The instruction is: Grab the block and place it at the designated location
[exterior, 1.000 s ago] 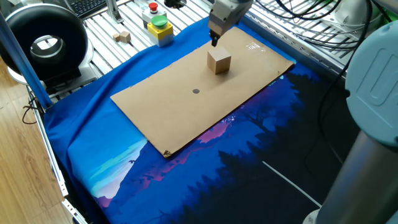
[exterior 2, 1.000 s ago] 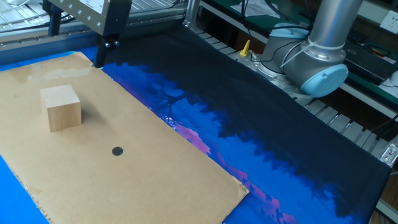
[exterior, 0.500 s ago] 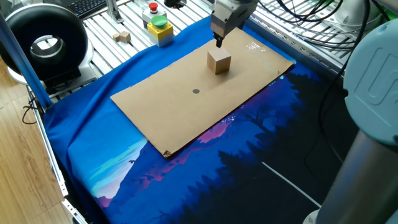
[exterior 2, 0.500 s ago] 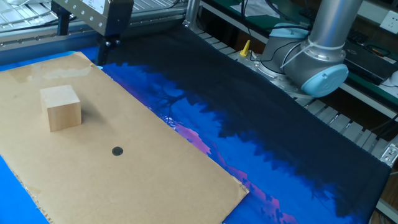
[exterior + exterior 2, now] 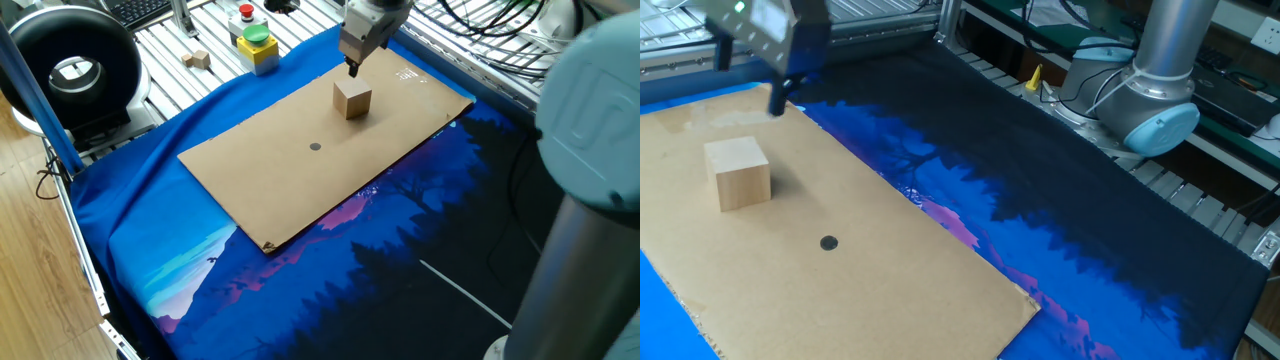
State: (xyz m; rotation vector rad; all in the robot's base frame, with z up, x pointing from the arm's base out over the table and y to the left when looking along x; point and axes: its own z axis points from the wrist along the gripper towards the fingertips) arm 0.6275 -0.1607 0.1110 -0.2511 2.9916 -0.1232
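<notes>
The block [image 5: 352, 100], a light tan wooden cube, rests on the brown cardboard sheet [image 5: 290, 190] toward its far end. It also shows in the other fixed view [image 5: 738, 172]. The designated location, a small dark grey dot [image 5: 315, 147], lies on the cardboard a short way in front of the block and shows in the other view too [image 5: 828, 242]. My gripper [image 5: 351, 66] hangs just above and behind the block, not touching it. In the other fixed view my gripper [image 5: 752, 78] has its fingers spread apart and holds nothing.
The cardboard lies on a blue printed cloth [image 5: 200, 270]. A yellow box with red and green buttons [image 5: 255, 40], a much smaller pale cube [image 5: 200, 58] and a black round device [image 5: 65, 60] stand at the back left. The arm's base [image 5: 1150, 100] stands at the right.
The gripper has shifted sideways toward the block, most clearly in the other fixed view, where it moved left. The block and dot have not moved.
</notes>
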